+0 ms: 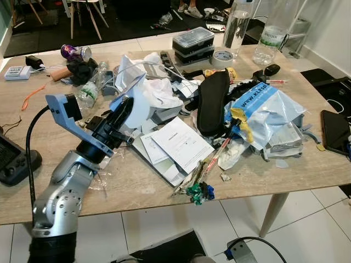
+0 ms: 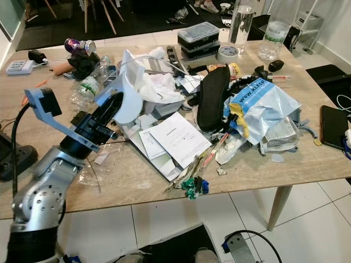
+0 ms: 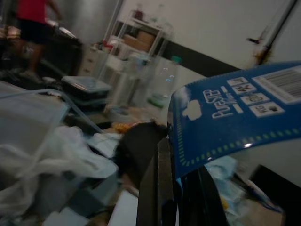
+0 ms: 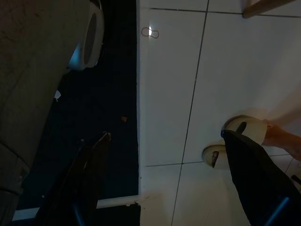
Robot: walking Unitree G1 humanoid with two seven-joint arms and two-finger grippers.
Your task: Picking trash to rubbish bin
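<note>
Left gripper [image 1: 122,118] clamped on a blue-and-white packet [image 1: 136,104], raised over the cluttered table [image 1: 142,186] and angled forward-right along the fingers, no bin in sight yet.

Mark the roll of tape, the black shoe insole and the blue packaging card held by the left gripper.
roll of tape [image 1: 222,57]: left eye view, its top ring.
black shoe insole [image 1: 213,101]: left eye view, mid-surface.
blue packaging card [image 3: 225,117]: left wrist view, printed face.
</note>
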